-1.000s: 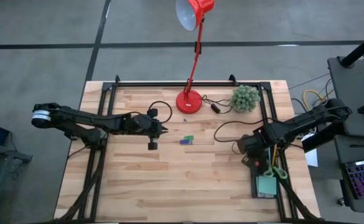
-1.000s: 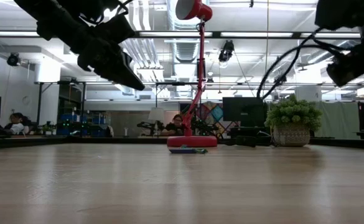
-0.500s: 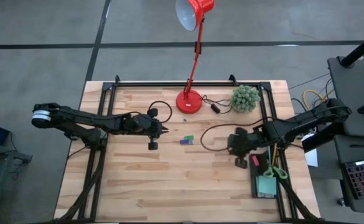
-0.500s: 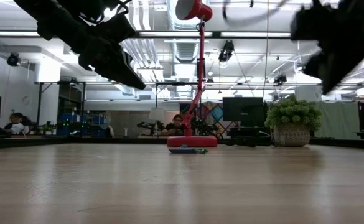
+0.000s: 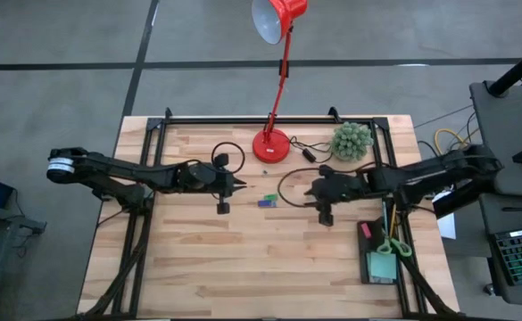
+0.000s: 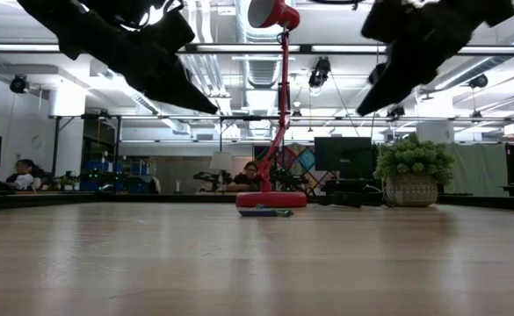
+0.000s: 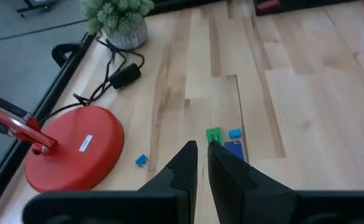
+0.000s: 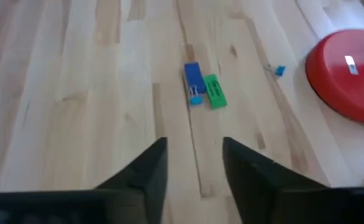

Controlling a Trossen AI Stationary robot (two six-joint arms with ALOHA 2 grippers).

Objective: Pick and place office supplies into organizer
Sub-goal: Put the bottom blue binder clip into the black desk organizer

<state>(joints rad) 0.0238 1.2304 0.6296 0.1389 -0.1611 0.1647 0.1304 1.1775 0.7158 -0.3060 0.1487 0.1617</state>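
A blue piece (image 8: 193, 76), a green piece (image 8: 214, 91) and a small blue clip (image 8: 195, 98) lie together mid-table (image 5: 268, 201), in front of the lamp base. My right gripper (image 8: 194, 163) hovers open just right of them (image 5: 311, 190), its fingers pointing at them. My left gripper (image 7: 201, 155) hovers shut just left of them (image 5: 241, 185), above the table. The dark organizer (image 5: 364, 267) sits at the near right; in it are green-handled scissors (image 5: 394, 245), a light-teal pad (image 5: 383, 265) and a red piece (image 5: 365, 230).
A red desk lamp's base (image 5: 271, 145) stands at the far middle, with a loose blue clip (image 7: 142, 161) beside it. A potted green plant (image 5: 352, 140) and a black cord (image 5: 307, 152) lie to its right. Black frame rails (image 5: 145, 223) run along the sides.
My right gripper has swung from above the organizer toward the table's left and now hovers beside the small pieces at mid-table. My left gripper has edged slightly to the right, toward the same pieces. The pieces have not moved.
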